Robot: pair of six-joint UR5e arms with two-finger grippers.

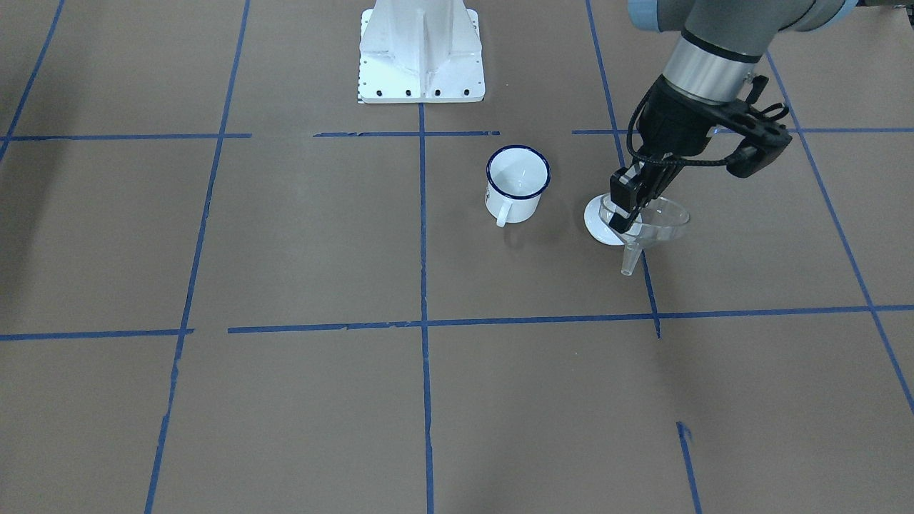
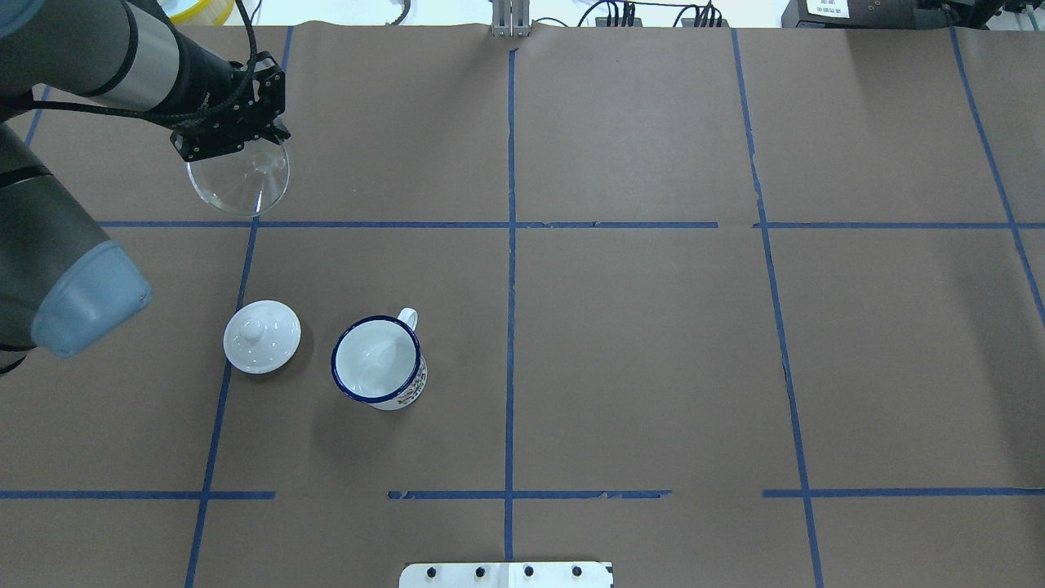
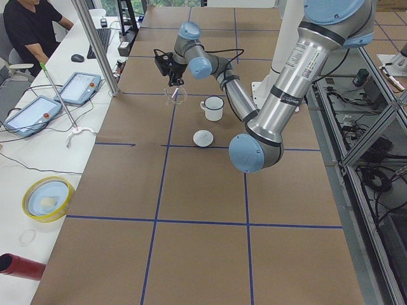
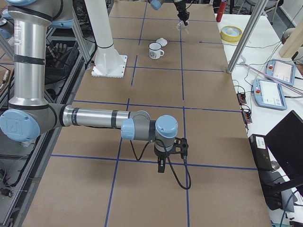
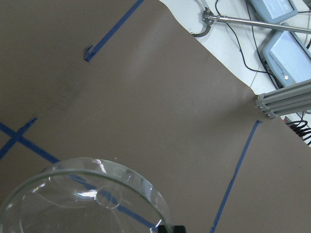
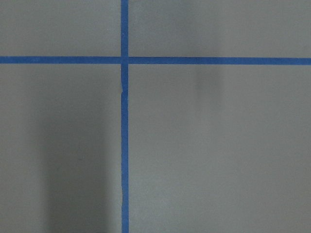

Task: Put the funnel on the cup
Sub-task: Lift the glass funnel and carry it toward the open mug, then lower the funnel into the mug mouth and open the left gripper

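Note:
My left gripper point(image 1: 623, 213) is shut on the rim of the clear funnel point(image 1: 655, 223) and holds it off the table, spout down and tilted. In the overhead view the funnel point(image 2: 238, 175) hangs at the far left under the gripper point(image 2: 260, 140). It fills the bottom of the left wrist view point(image 5: 82, 199). The white mug with a blue rim point(image 1: 518, 182) stands upright and empty point(image 2: 377, 359), away from the funnel, nearer the robot's base. My right gripper point(image 4: 161, 166) shows only in the exterior right view, low over bare table; it is open.
A white knobbed lid point(image 2: 262, 336) lies right of the mug, partly behind the funnel in the front view point(image 1: 596, 227). The robot base plate point(image 1: 421, 64) stands behind the mug. Tablets, a yellow bowl point(image 3: 46, 198) and a seated person are beyond the table's far edge.

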